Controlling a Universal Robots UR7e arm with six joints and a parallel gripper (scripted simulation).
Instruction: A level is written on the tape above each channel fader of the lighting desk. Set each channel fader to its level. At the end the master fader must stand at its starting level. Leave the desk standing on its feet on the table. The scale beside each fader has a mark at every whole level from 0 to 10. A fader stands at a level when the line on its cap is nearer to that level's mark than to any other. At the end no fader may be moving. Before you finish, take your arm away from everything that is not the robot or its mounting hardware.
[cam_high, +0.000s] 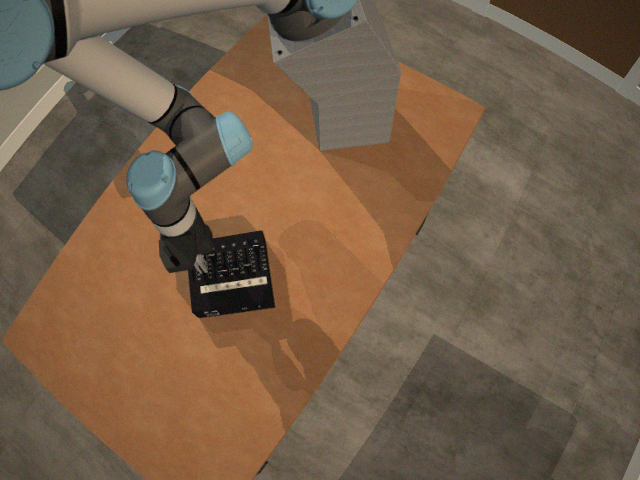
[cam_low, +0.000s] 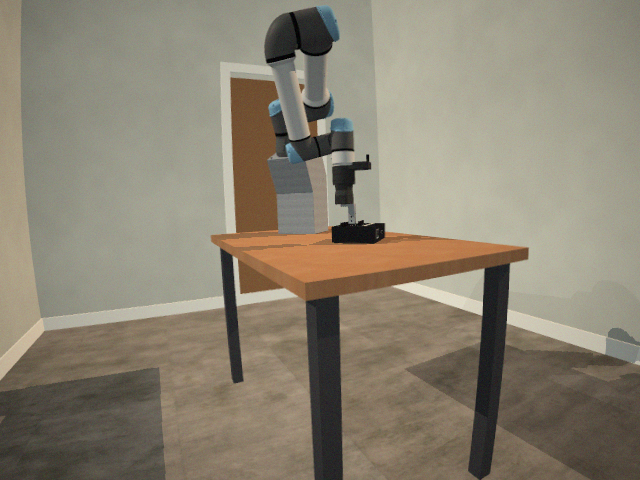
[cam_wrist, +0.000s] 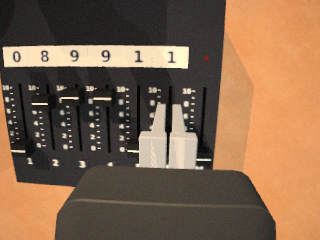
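Wrist view: look first at the channel 6 slot (cam_wrist: 170, 95) of the lighting desk (cam_high: 232, 303) (cam_low: 356, 236) (cam_wrist: 192, 30), running along the fingers' reach and passing beneath the gripper (cam_high: 202, 268) (cam_low: 352, 222) (cam_wrist: 168, 106). Cannot see the channel 6 cap, probably hidden behind the fingers. Note the pincer pressed together, pinching nothing, apparently ready to push rather than grasp.

Read 0, 8, 9, 9, 1, 1 on the white tape (cam_high: 233, 285) (cam_wrist: 95, 57). Find the channel 5 cap (cam_wrist: 133, 151) just beside the fingers, low on its scale; the master cap (cam_wrist: 204, 159) on the other side, also low. Judge channels 1 to 4 near their levels, without certainty at this slant.

For channel 6, move along the slot's long axis, towards or away from the tape; avoid sideways drift into either neighbour. Farther out, see the desk on the wooden table (cam_high: 129, 335) (cam_low: 392, 255) (cam_wrist: 280, 125), well apart from the arm's pedestal (cam_high: 356, 103) (cam_low: 295, 217).
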